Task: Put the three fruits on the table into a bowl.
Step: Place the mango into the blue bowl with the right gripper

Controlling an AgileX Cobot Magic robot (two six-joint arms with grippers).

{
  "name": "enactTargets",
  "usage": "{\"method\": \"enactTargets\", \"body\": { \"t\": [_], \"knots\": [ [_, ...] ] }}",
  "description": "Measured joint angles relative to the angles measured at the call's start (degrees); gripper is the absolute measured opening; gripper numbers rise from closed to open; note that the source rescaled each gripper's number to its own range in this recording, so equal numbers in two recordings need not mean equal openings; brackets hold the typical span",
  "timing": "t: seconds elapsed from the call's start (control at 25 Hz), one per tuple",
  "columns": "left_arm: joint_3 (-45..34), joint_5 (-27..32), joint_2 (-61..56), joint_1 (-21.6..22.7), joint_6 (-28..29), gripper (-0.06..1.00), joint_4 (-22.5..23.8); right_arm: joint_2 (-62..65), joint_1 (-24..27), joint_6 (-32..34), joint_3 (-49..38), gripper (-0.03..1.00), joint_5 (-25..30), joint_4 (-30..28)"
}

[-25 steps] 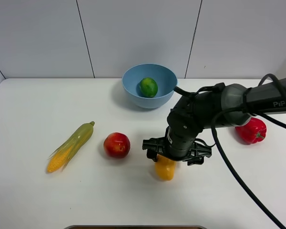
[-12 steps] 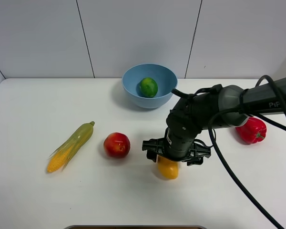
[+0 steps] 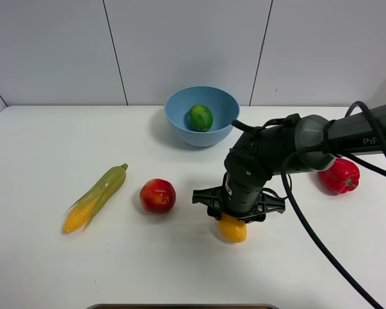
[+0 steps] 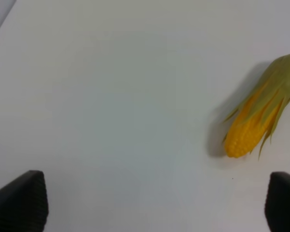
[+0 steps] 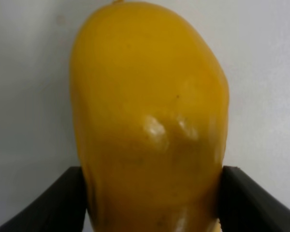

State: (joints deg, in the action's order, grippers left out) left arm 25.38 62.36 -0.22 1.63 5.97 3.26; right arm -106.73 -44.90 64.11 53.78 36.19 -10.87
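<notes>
Listing by view.

High camera.
- Bench [image 3: 45, 141]: white, carries every item.
- Bowl [image 3: 180, 132]: light blue, at the far middle, holds the lime [image 3: 200, 118].
- Apple [image 3: 157, 196]: red, on the bench left of centre, untouched, between the corn cob [image 3: 95, 197] and the arm.
- Mango [image 3: 231, 228]: yellow-orange, showing below the right claw [image 3: 235, 212], well short of the bowl. Whether it is clear of the bench cannot be told.
- Bell pepper [image 3: 340, 176]: at the right, partly behind the arm, no part of the job.
- Count: one fruit of three is in.

Left wrist camera.
- Left claw [image 4: 152, 203]: fingers spread wide, nothing between them, bare bench below.
- Corn cob [image 4: 258, 121]: its yellow tip lies off to one side, apart from the claw.

Right wrist camera.
- Right claw: two dark fingers [image 5: 48, 203] pressed against opposite flanks of the mango [image 5: 150, 121]. They are closed across its narrow width near one end, and the rest juts out beyond them.

Handling notes.
- Mango: judged smooth, waxy-skinned and fairly heavy, firm but bruisable. The glossy skin and tapering form make slipping likely. A hold near the end lets the long body swing or slide out, so a hold across the broad middle would be surer.
- Apple: round and hard, best taken across its widest part.
</notes>
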Motion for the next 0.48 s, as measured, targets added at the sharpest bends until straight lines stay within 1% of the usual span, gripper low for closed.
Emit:
{"method": "enactTargets", "body": {
  "t": [0.32, 0.48],
  "knots": [
    [0.0, 0.0, 0.0, 0.0, 0.0, 1.0, 0.0, 0.0, 0.0, -0.1, 0.0, 0.0, 0.6, -1.2],
    [0.0, 0.0, 0.0, 0.0, 0.0, 1.0, 0.0, 0.6, 0.0, -0.1, 1.6, 0.0, 2.4, -2.7]
  ]
}}
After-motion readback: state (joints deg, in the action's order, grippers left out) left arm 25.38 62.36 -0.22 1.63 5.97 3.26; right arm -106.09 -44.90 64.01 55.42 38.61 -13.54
